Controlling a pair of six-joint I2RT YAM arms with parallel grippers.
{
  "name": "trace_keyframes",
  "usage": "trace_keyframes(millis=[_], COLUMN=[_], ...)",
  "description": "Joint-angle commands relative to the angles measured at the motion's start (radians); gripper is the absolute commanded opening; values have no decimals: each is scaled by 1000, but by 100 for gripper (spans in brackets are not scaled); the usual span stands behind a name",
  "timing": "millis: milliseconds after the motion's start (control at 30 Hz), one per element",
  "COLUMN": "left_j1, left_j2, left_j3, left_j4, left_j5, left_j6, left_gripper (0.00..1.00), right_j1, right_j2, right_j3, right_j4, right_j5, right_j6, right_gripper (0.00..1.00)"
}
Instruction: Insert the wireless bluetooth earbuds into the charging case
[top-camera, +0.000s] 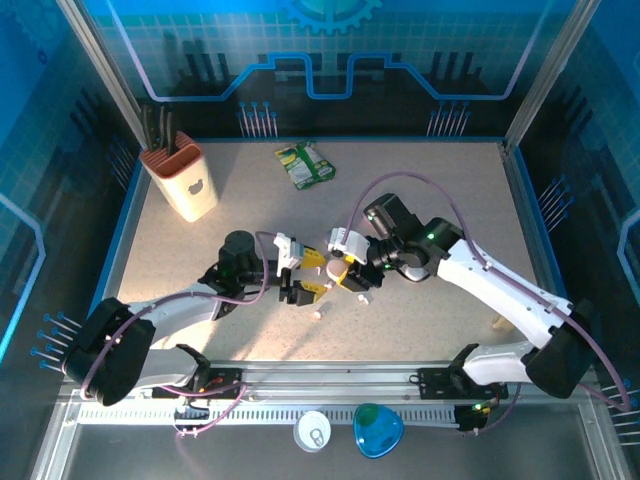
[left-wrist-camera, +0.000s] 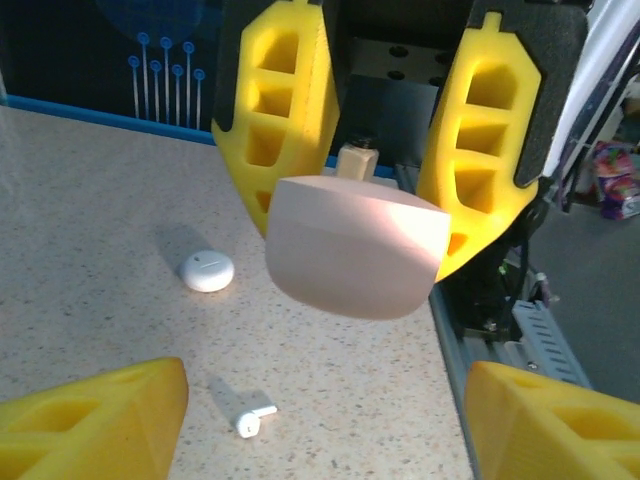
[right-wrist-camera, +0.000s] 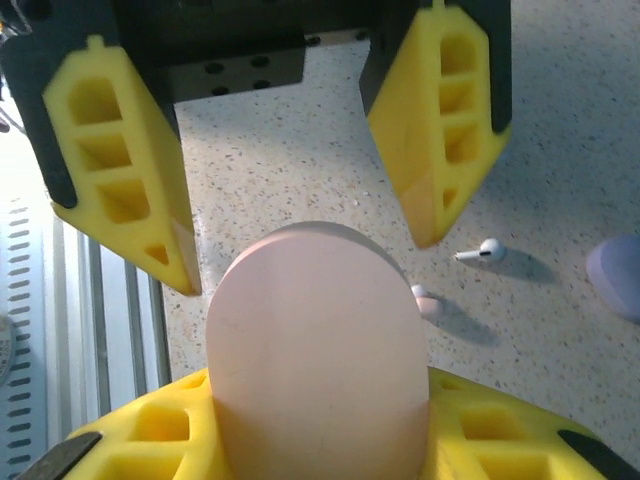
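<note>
Now R gripper (left-wrist-camera: 352, 240) pinches pink case (right-wrist-camera: 318, 340) mid-air; L gripper (left-wrist-camera: 320, 395) gapes wide, facing it. Earbud (left-wrist-camera: 255, 418) lies on table (left-wrist-camera: 90, 200) at case's 7 o'clock: tiny, light, slick, prob. best nipped by stem.

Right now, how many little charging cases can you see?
3. The pink case sits in the right gripper, the white case lies on the table, the purple case farther off. Others may be hidden.

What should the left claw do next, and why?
Probably close the left claw on the pink case. The right claw grips it, lid shut; the left fingers stand either side, not touching, and a white earbud lies loose on the table. Two holds should let it open.
</note>
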Motion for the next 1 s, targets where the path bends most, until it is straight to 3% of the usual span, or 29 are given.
trace_keyframes(millis=[0, 667, 967], left_j1=[-14, -25, -26], left_j2=[-1, 7, 20], left_j3=[17, 25, 36], left_j4=[25, 37, 34], left_j5=[75, 101, 108], left_j6=[-10, -35, -58], left_gripper=[69, 49, 49], right_j1=[19, 46, 45], right_j2=[28, 105, 119], right_j3=[48, 95, 99], right_j4=[-44, -80, -81], right_j5=[-47, -75, -75], right_j6=[-48, -102, -109], right_gripper=[30, 29, 28])
